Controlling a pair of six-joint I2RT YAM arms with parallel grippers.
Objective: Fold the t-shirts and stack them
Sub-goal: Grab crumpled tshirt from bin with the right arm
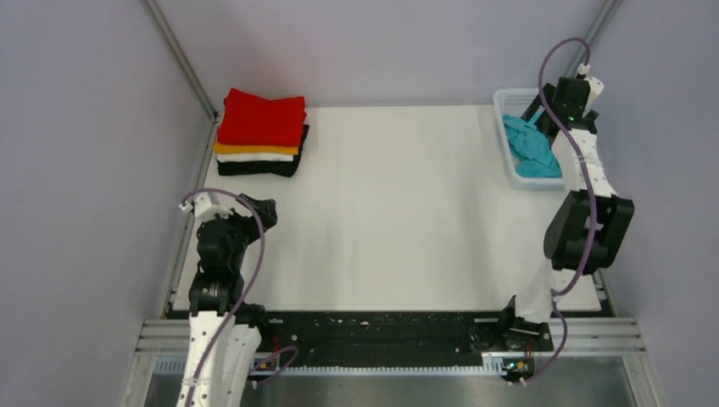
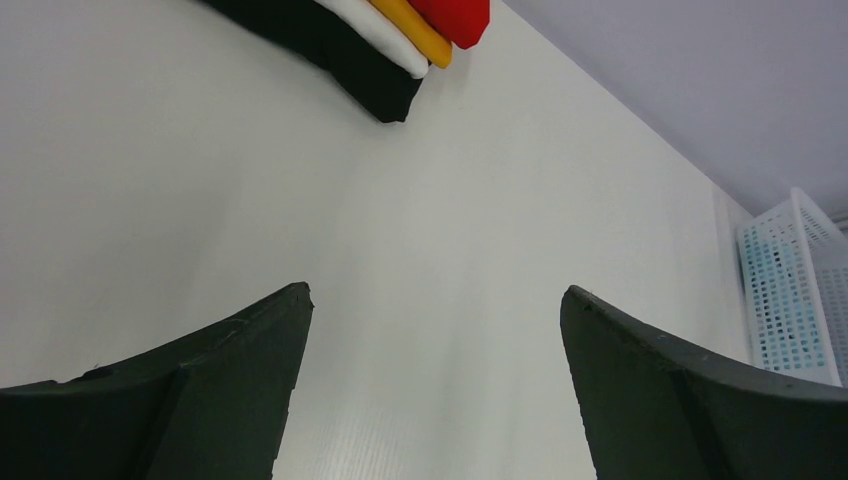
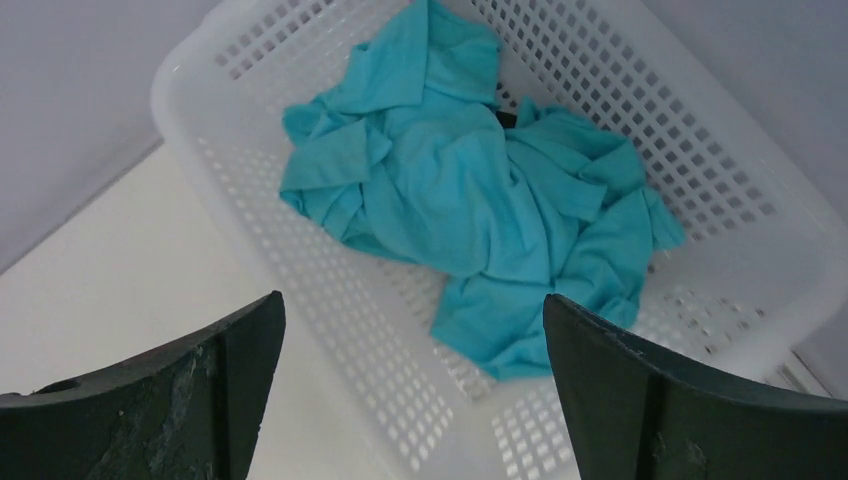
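The turquoise t-shirt (image 3: 480, 200) is a crumpled heap of soft cloth with many folds. It lies inside the white mesh basket (image 3: 700, 130), which stands at the far right corner of the desk (image 1: 398, 212). There is one such shirt and one basket.

At the far left corner of the desk stands one stack of four folded t-shirts. The red t-shirt (image 1: 261, 117) is on top, under it is the orange t-shirt (image 1: 254, 149), then the white t-shirt (image 1: 254, 158), and the black t-shirt (image 1: 259, 170) is at the bottom, touching the desk. Their near edges are almost aligned, and the red one looks the thickest. In total five shirts are visible, four folded and one not folded.

The right tool (image 3: 412, 297) hangs above the basket with its two fingers spread wide, and it holds nothing. The left tool (image 2: 435, 292) is over the desk near the left edge, well apart from the stack. Its fingers are also spread wide and hold nothing.
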